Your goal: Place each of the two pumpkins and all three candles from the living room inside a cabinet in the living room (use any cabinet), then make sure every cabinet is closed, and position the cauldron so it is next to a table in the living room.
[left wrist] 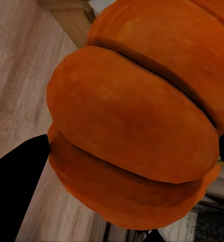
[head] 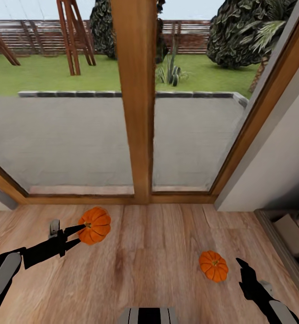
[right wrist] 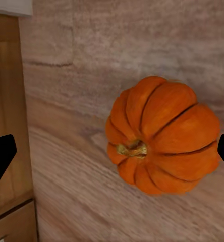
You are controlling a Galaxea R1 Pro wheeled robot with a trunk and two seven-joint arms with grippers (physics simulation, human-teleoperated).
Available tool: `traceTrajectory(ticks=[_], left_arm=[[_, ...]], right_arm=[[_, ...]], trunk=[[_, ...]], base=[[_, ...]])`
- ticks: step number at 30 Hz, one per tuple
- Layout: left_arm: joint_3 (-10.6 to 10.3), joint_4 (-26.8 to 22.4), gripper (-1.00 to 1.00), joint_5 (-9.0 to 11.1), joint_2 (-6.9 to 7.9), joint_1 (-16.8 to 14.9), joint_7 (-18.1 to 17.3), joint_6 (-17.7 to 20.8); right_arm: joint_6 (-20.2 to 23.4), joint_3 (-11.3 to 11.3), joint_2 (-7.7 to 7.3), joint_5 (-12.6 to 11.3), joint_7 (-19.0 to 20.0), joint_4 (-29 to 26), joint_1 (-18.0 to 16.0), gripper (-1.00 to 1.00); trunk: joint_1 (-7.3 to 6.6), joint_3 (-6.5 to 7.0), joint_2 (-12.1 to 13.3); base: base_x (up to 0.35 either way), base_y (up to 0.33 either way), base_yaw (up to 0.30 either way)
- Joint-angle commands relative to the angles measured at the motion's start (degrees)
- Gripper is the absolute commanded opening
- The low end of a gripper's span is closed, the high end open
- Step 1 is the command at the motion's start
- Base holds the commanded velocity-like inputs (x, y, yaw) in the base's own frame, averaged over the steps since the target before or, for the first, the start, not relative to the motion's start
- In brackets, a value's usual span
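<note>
One bright-orange ribbed pumpkin (head: 96, 224) sits between the fingers of my left gripper (head: 82, 234), which is shut on it near the glass door. It looks raised off the floor. Up close, this pumpkin (left wrist: 137, 126) spans the space between the two black fingertips (left wrist: 21, 186). The other pumpkin (head: 213, 265) rests on the wood floor at the right, stem up. My right gripper (head: 241, 272) is open just to its right. In the right wrist view that pumpkin (right wrist: 167, 136) lies below the widely spread gripper (right wrist: 117, 143), untouched. Candles, cabinet and cauldron are out of view.
A tall glass door with a thick wooden frame (head: 136, 99) stands straight ahead, with a patio and garden beyond it. A grey wall (head: 279, 157) angles in at the right, with a pale boxy object (head: 295, 231) at its foot. Wood floor (head: 149, 261) stretches between the arms.
</note>
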Motion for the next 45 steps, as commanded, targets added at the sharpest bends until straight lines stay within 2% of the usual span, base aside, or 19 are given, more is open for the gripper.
traceTrajectory(ticks=[1,6,16,23,31,36,42,45], left_arm=[[0.0,0.0,-1.0,0.7,0.0,0.0,0.0,0.2],[0.0,0.0,-1.0,0.7,0.02,0.0,0.0,0.2],[0.0,0.0,-1.0,0.7,0.02,0.0,0.0,0.2],[0.1,0.0,-1.0,0.7,0.02,0.0,0.0,0.2],[0.1,0.0,-1.0,0.7,0.02,0.0,-0.1,0.2],[0.1,0.0,-1.0,0.7,0.02,0.0,-0.1,0.2],[0.1,0.0,-1.0,0.7,0.02,0.0,-0.3,0.2],[0.1,0.0,-1.0,0.7,0.02,0.0,-0.3,0.2]], right_arm=[[0.0,0.0,0.02,0.0,0.0,0.0,0.0,1.0],[0.0,0.0,0.03,0.0,0.0,0.0,0.0,1.0],[0.2,0.3,0.02,0.4,0.0,0.0,0.0,1.0],[3.5,1.4,0.0,0.4,0.1,-0.1,-0.2,1.0],[4.3,4.5,0.05,0.4,0.2,-0.6,-0.3,1.0],[4.3,5.1,0.25,0.4,0.4,-0.8,-0.3,1.0],[4.2,6.4,0.37,0.4,3.0,-0.8,-1.1,1.0],[4.1,8.0,0.27,0.4,3.3,-0.8,-1.4,1.0]], trunk=[[0.0,0.0,0.0],[0.0,0.0,0.0],[0.26,-2.21,-0.1],[0.44,-3.76,-0.2],[0.64,-5.54,-0.3],[0.77,-6.64,-0.4],[0.93,-7.97,-0.5],[0.93,-7.97,-0.5]], base=[[0.184,-0.236,0.0],[0.113,-0.14,0.0],[0.007,-0.007,0.0],[0.0,0.0,0.0],[0.0,0.0,0.0],[0.0,0.0,0.0],[0.0,0.0,0.0],[0.0,0.0,0.0]])
